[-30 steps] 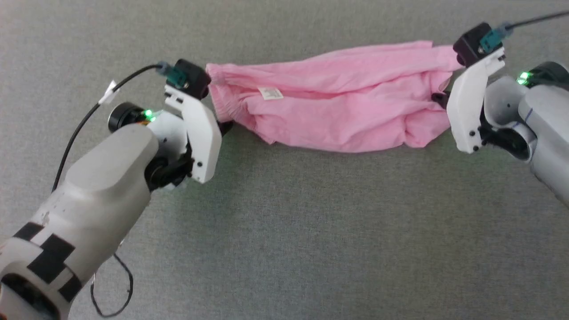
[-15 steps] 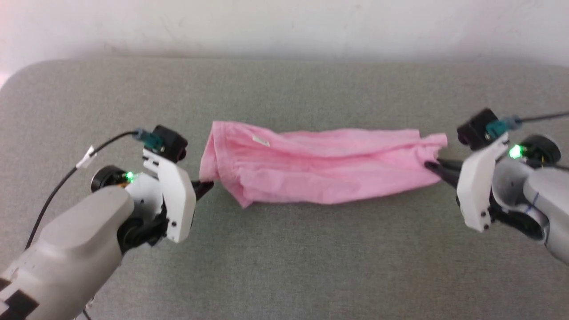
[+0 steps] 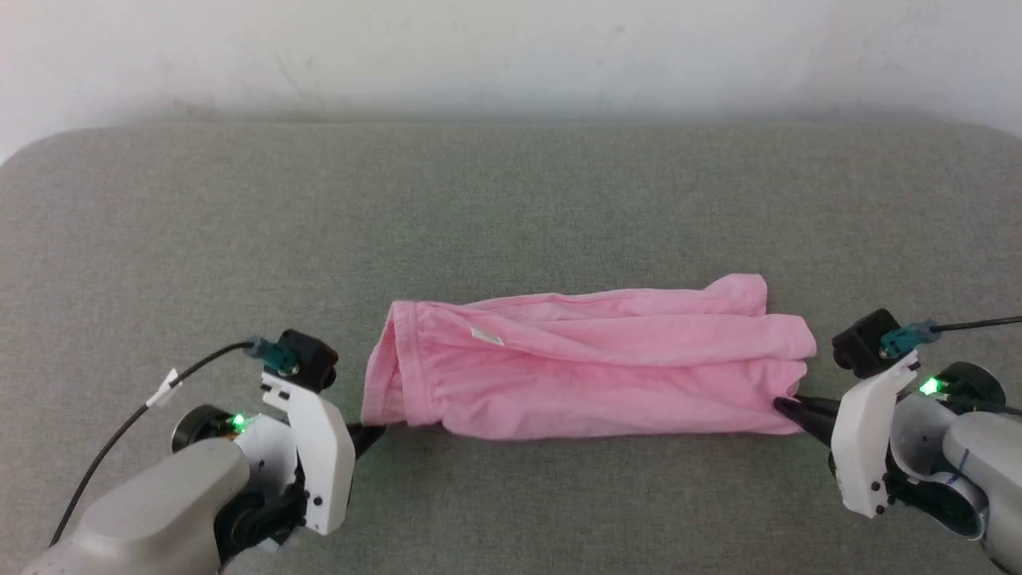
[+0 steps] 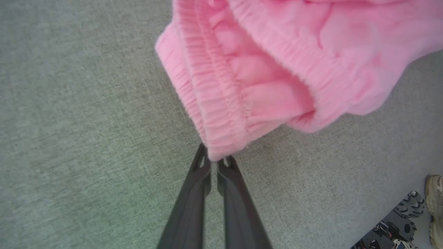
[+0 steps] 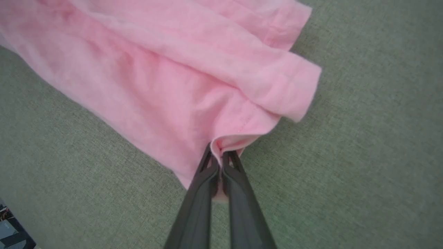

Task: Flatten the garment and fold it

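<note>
Grey-green woven-fabric table (image 3: 511, 208) spreading around the left pincer (image 3: 377, 432) and right pincer (image 3: 781, 405), rounded far corners, plain white wall (image 3: 511, 56) beyond them, soft even light

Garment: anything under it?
The garment lies on the grey fabric surface, which shows all round it. The patch directly beneath is covered. Left hand and right hand pinch its near corners.

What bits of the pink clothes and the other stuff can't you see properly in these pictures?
- Writing on the garment's white label: too small to read in the head view.
- The garment's full shape: its own bunched folds hide it in every view.
- Pale shoe, left wrist view: cut off by the right edge.
- Dark thing, right wrist view: cut off at the bottom-left corner, so I can't tell what it is.
</note>
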{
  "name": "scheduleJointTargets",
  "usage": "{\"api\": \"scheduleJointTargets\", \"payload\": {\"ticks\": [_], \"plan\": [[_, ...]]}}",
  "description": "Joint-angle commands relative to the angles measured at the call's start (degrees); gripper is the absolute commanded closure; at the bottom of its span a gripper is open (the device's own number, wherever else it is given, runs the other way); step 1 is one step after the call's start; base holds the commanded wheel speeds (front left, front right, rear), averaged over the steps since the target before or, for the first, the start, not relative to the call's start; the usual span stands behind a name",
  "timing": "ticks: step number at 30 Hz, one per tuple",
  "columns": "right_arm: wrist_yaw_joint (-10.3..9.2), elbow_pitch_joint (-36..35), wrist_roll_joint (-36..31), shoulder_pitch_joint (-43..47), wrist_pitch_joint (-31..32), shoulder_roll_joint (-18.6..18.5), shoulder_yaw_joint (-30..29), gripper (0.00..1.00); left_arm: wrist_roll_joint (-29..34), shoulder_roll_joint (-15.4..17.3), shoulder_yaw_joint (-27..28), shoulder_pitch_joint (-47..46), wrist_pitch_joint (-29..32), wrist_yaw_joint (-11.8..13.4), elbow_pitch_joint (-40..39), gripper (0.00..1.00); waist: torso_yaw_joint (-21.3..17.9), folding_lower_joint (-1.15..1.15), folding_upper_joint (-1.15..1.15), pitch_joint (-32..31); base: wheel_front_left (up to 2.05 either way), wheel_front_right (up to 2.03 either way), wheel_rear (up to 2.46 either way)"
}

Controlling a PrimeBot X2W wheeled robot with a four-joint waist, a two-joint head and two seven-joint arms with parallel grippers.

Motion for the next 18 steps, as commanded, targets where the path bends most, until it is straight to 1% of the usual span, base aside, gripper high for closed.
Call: {"api": "scheduleJointTargets", "payload": {"ticks": [1,5,6,7,8,9,11,13,15,17,18], "plan": [[-0.05,1.87,0.01,1.39,0.91,1.56,-0.62,1.00,-0.22,-0.56,-0.33,1.45,-0.41,0.51,1.43,1.00,-0.15,0.00,0.00,1.42,0.00,0.00,0.00],[-0.05,4.40,-0.78,2.45,1.97,3.44,-0.83,1.00,-0.48,-1.92,-0.65,2.36,-0.79,0.36,3.59,1.00,-0.15,0.00,0.00,1.72,0.00,0.00,0.00],[-0.05,5.07,-0.87,2.69,1.64,4.01,-1.32,0.98,-0.41,-2.30,-0.58,2.50,-1.35,0.40,4.16,1.00,-0.14,0.00,0.00,1.60,0.00,0.00,0.00],[-0.05,5.52,-1.19,2.84,1.27,4.42,-1.69,0.85,-0.06,-2.59,-0.41,2.58,-2.41,0.65,4.65,1.00,-0.10,0.00,0.00,1.31,0.00,0.00,0.00],[-0.05,5.82,-1.67,2.85,0.64,4.67,-2.23,0.00,0.28,-2.76,-0.20,2.72,-3.54,0.88,5.10,0.68,-0.13,0.00,0.00,0.91,0.00,0.00,0.00],[-0.05,5.96,-2.20,2.81,-0.10,4.78,-2.90,0.00,1.09,-2.70,-0.21,2.75,-4.81,1.07,5.34,0.00,-0.20,0.00,0.00,0.43,0.00,0.00,0.00],[-0.05,5.13,-3.24,2.70,-1.37,4.39,-4.12,0.00,2.79,-2.21,0.06,2.92,-7.93,1.87,5.12,0.00,-0.36,0.00,0.00,-0.59,0.00,0.00,0.00],[-0.05,3.40,-4.47,2.40,-2.40,3.18,-5.72,0.00,4.70,-1.37,0.72,3.18,-11.79,3.70,3.68,0.00,-0.56,0.00,0.00,-1.61,0.00,0.00,0.00],[-0.05,1.17,-5.87,1.96,-2.61,1.57,-7.56,0.00,6.57,-0.16,1.69,3.65,-15.79,6.51,1.34,0.00,-0.73,0.00,0.00,-2.33,0.00,0.00,0.00],[-0.05,-1.09,-7.09,1.55,-2.19,-0.18,-9.90,0.00,8.43,1.31,3.14,4.21,-20.18,10.23,-1.48,0.00,-0.75,0.00,0.00,-2.88,0.00,0.00,0.00],[-0.05,-2.11,-7.81,1.33,-1.75,-1.07,-11.08,0.00,9.64,1.90,3.75,4.44,-22.27,12.51,-2.98,0.00,-0.68,0.00,0.00,-3.02,0.00,0.00,0.00]]}}
